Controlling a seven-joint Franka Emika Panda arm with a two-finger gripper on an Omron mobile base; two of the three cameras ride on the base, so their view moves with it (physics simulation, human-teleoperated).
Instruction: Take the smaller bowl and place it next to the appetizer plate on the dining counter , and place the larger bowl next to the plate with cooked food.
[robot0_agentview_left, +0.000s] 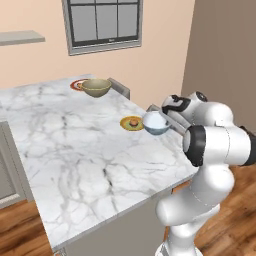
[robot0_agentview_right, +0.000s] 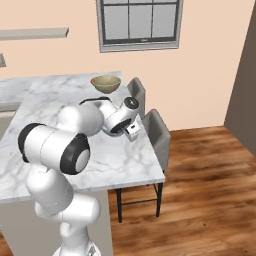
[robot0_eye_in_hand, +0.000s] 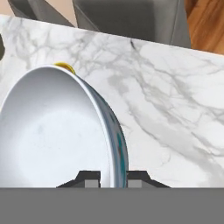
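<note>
- Small bowl (robot0_agentview_left: 156, 123) pinched at its rim by the closed end effector (robot0_eye_in_hand: 113, 178), just right of the yellow plate (robot0_agentview_left: 132, 123) on the table (robot0_agentview_left: 75, 150); not yet released.
- Large bowl (robot0_agentview_left: 96, 87) at the far end, beside the red-rimmed plate (robot0_agentview_left: 76, 85); seemingly placed.

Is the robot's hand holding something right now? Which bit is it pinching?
Yes. The gripper is pinching the smaller bowl by its rim, one finger inside and one outside, right beside the appetizer plate.
</note>
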